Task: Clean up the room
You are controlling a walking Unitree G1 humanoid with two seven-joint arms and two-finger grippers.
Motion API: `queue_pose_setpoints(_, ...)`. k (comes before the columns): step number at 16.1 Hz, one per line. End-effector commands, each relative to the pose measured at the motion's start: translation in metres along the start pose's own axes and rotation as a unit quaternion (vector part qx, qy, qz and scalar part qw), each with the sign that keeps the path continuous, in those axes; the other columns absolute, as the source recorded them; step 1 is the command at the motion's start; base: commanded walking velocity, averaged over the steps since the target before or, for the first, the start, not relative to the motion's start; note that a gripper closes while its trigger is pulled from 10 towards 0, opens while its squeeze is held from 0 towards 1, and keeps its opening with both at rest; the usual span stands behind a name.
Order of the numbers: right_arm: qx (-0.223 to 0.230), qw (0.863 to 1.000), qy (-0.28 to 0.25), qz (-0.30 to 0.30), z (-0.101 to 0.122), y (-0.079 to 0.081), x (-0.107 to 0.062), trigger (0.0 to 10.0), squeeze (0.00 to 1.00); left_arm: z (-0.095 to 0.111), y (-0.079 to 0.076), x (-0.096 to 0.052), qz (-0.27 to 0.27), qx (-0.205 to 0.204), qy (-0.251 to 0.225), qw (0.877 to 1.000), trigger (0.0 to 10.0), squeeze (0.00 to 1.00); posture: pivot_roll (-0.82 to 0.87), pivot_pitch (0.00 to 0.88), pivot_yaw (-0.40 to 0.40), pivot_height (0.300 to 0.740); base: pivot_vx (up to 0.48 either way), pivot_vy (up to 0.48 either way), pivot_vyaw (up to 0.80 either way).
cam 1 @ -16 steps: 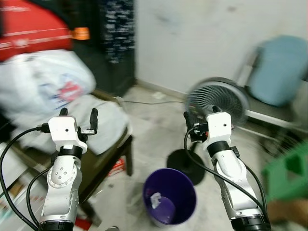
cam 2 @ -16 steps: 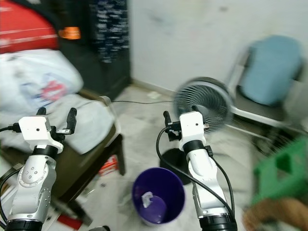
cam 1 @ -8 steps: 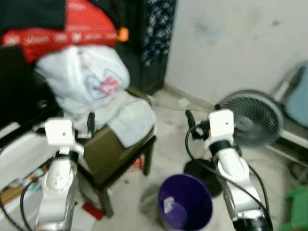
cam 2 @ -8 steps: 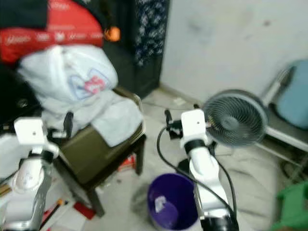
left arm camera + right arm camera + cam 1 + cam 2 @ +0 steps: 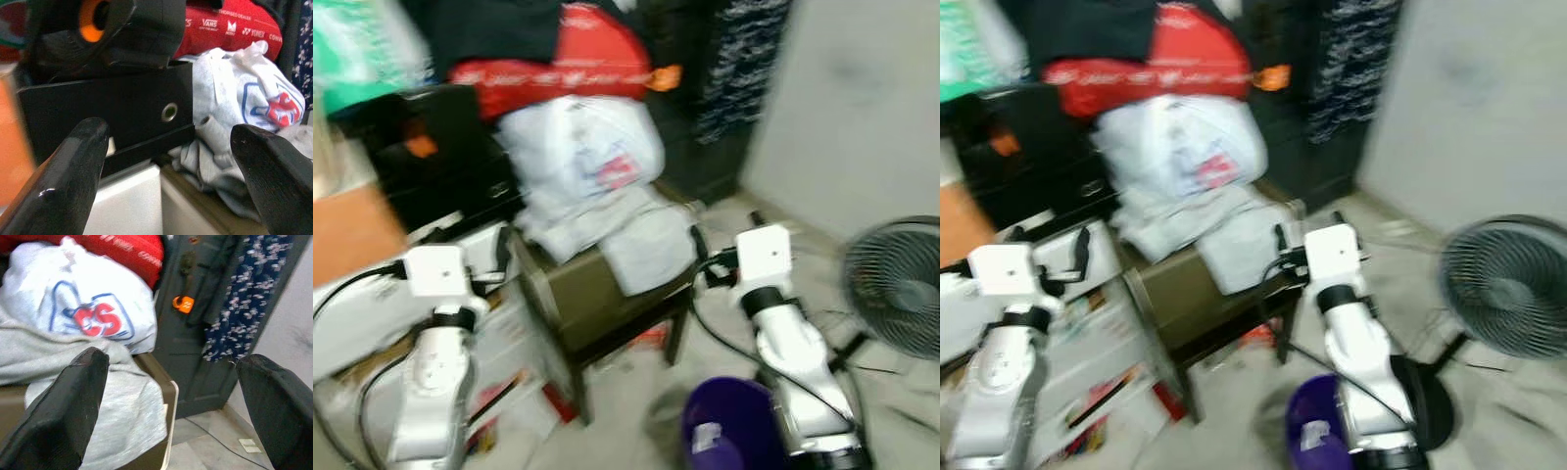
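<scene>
Left wrist view is framed by the two black fingers of the left hand, which are spread wide apart with nothing between them; the right hand is likewise held open and empty in the right wrist view. From the head, both hands are seen raised side by side in front of the robot, the left hand at and the right hand at, each just short of a low brown chair. On that chair a grey cloth is draped over the seat edge, with a white plastic bag heaped above it and a red bag on top; these are judged to be the clutter meant by the task. A purple bin stands on the floor by the right arm, with a standing fan further to the right. The head views are blurred, so positions may be misjudged; if a reach were made now, the pile could be toppled or the bin knocked by the right arm. Papers on the floor under the left arm could be trodden on. A black box beside the bag is shown sharply by the left wrist view, and a patterned hanging cloth by the right wrist view, both being smeared in the head views.
</scene>
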State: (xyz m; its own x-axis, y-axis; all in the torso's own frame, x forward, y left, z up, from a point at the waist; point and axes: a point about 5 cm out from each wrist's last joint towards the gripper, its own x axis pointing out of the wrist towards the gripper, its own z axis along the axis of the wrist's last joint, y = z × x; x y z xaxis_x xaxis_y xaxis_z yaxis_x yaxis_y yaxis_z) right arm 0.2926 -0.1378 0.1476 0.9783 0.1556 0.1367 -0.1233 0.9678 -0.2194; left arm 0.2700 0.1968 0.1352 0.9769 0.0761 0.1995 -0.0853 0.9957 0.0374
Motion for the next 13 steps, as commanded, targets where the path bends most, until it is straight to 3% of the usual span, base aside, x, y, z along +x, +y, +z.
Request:
queue_pose_setpoints(1, 0.002, 1.000, -0.014, -0.010, 0.007, -0.002, 0.001, 10.0, 0.00, 0.003, -0.001, 0.001, -0.002, 0.002, 0.001, 1.000, 10.0, 0.00, -0.10, 0.000, -0.030, 0.740, 0.000, 0.000, 0.80)
queue_pose_setpoints(13, -0.001, 1.000, -0.016, -0.021, 0.008, -0.002, 0.006, 10.0, 0.00, 0.004, -0.011, 0.002, -0.022, 0.004, 0.000, 1.000, 10.0, 0.00, -0.09, 0.008, -0.028, 0.740, 0.000, 0.000, 0.72)
